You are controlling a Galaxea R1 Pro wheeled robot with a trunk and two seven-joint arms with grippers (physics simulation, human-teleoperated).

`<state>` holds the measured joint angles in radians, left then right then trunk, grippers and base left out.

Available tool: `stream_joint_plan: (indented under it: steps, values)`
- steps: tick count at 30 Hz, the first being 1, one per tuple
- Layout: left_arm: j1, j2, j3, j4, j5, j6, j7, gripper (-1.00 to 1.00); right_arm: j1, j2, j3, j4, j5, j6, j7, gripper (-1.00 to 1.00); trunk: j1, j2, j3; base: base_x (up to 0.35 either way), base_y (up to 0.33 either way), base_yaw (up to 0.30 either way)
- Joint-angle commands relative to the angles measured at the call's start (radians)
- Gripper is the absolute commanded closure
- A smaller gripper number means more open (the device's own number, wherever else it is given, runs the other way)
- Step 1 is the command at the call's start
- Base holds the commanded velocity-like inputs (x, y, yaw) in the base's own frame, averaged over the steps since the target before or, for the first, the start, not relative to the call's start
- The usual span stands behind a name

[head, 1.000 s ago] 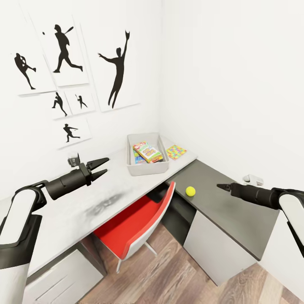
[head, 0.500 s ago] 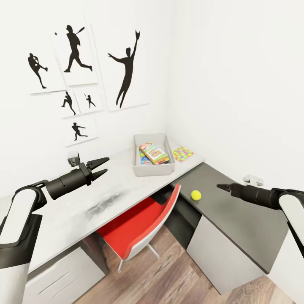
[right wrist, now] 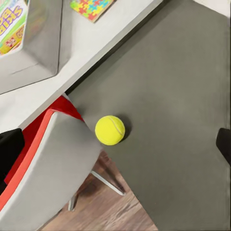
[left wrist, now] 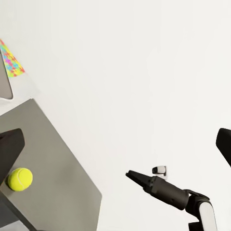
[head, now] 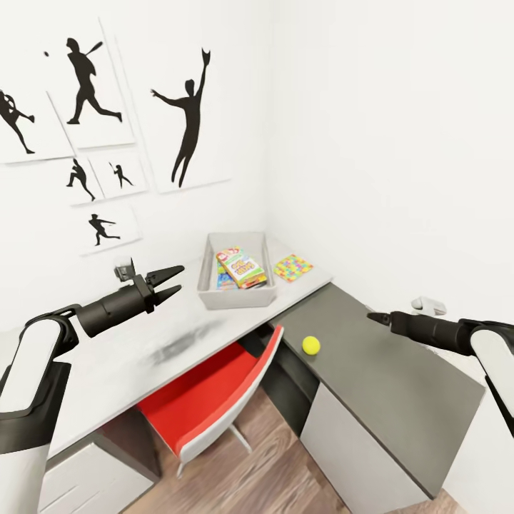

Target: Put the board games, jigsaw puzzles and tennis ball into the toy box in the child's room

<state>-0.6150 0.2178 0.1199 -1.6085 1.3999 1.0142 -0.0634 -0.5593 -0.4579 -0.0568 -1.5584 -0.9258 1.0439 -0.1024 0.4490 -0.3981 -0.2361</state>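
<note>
Since a moment ago only the view has been turned; nothing on the worktop (head: 143, 350) was moved. The left end effector (head: 165, 283) is held open and empty, and the right end effector (head: 374, 317) also looks open and empty. The ball (head: 310, 345) lies near on the dark top, and farther off the box (head: 208, 296) already holds games, with a puzzle (head: 293, 268) beside it.

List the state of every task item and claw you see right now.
toy box: upright, holding game boxes
jigsaw puzzle: flat on table, outside box
tennis ball: loose on dark desk surface
left claw: open, empty
right claw: open, empty
</note>
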Motion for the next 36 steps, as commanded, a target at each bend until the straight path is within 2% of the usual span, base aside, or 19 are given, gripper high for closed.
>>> stream_joint_plan:
  steps: [1, 14, 29, 36]
  values:
    - [-0.001, 0.0, 0.001, 0.0, -0.007, 0.004, -0.007, -1.0, -0.001, 0.0, 0.0, 0.0, -0.004, 0.003, -0.01, -1.0, 0.001, -0.002, -0.002, 0.26, -0.214, 0.001]
    - [-0.003, -0.001, 0.001, 0.0, -0.007, 0.003, -0.008, -1.0, 0.002, 0.0, 0.001, 0.0, 0.008, 0.003, -0.009, -1.0, 0.001, -0.002, -0.002, 0.247, -0.09, 0.018]
    - [-0.005, -0.001, 0.001, 0.0, -0.007, 0.004, -0.008, -1.0, 0.003, -0.001, 0.002, 0.004, 0.01, -0.021, -0.007, -1.0, 0.001, -0.002, -0.002, 0.044, -0.009, 0.21]
    - [-0.007, -0.001, 0.001, 0.0, -0.007, 0.004, -0.008, -1.0, 0.003, -0.001, 0.002, 0.006, 0.01, -0.023, -0.007, -1.0, 0.001, -0.002, -0.005, 0.014, 0.006, 0.074]
